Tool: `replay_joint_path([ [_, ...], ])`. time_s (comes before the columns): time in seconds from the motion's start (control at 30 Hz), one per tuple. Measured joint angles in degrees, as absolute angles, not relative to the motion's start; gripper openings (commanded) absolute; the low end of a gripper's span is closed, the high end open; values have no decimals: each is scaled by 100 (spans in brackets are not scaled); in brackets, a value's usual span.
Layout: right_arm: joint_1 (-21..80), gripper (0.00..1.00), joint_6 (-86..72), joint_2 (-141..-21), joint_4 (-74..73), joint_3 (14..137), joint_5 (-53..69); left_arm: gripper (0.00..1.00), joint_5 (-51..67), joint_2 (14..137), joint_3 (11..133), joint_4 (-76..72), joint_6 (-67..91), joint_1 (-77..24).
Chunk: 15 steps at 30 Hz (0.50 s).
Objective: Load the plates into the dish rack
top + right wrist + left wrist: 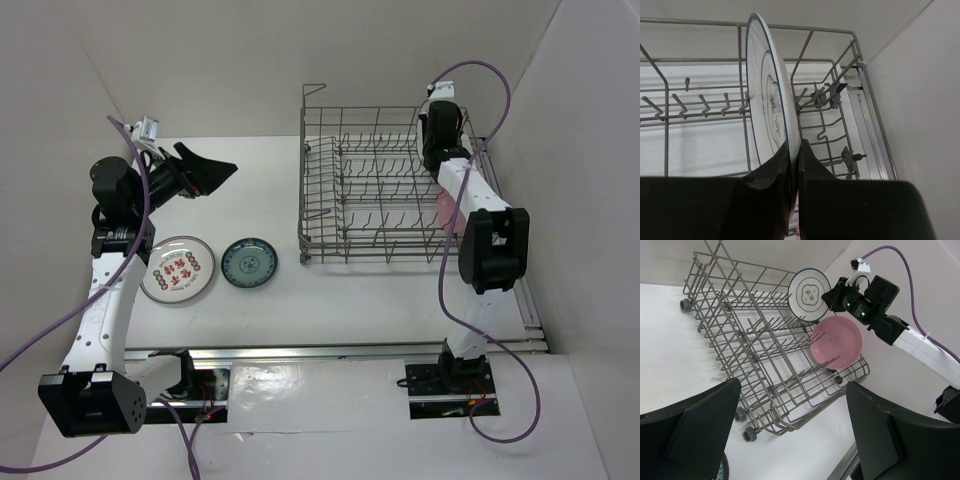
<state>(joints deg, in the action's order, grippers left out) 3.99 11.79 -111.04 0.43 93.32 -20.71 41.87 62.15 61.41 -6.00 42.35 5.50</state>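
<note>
the right wrist view alone shows the grip up close: the right gripper (794,167) pinches the lower edge of the white plate with the dark rim (766,105), which stands upright on edge over the tines at the far right corner of the dish rack (830,32). whether the plate rests on the wires cannot be told.

the left wrist view shows more fully the plate's face with its centre motif, and the pink plate (836,342) standing on edge among the tines just beside it, along the rack's right side. in the top view the right arm covers the white plate, and only a sliver of pink shows past it.

the left gripper (213,172) is spread wide with nothing in it, raised over the far left part of the tabletop (330,290), well apart from the rack.

only the top view shows the red-patterned plate (177,269) and the whole of the teal plate (249,263), lying flat side by side toward the tabletop's left edge. the rack sits on small wheels at the far right. a purple cable (912,270) loops off the right arm.
</note>
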Motion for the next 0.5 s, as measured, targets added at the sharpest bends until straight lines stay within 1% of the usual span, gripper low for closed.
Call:
replay_joint_path([
  [0.07, 399, 18, 1129, -11104, 49, 9275, -2082, 100, 4187, 6215, 6141, -602, 4235, 550],
  [0.13, 414, 20, 1098, -11104, 40, 9227, -2064, 100, 4187, 6215, 6141, -609, 4235, 550],
  [0.3, 425, 20, 1096, -11139, 38, 9218, -2082, 100, 4187, 6215, 6141, -644, 4237, 550],
  [0.37, 425, 29, 1092, -11153, 36, 9218, -2086, 100, 4187, 6215, 6141, -644, 4237, 550],
  [0.47, 425, 34, 1081, -11157, 30, 9225, -2110, 100, 4187, 6215, 6141, -644, 4235, 550],
  [0.5, 425, 44, 1081, -11157, 25, 9231, -2126, 100, 4191, 6215, 6141, -644, 4237, 550],
])
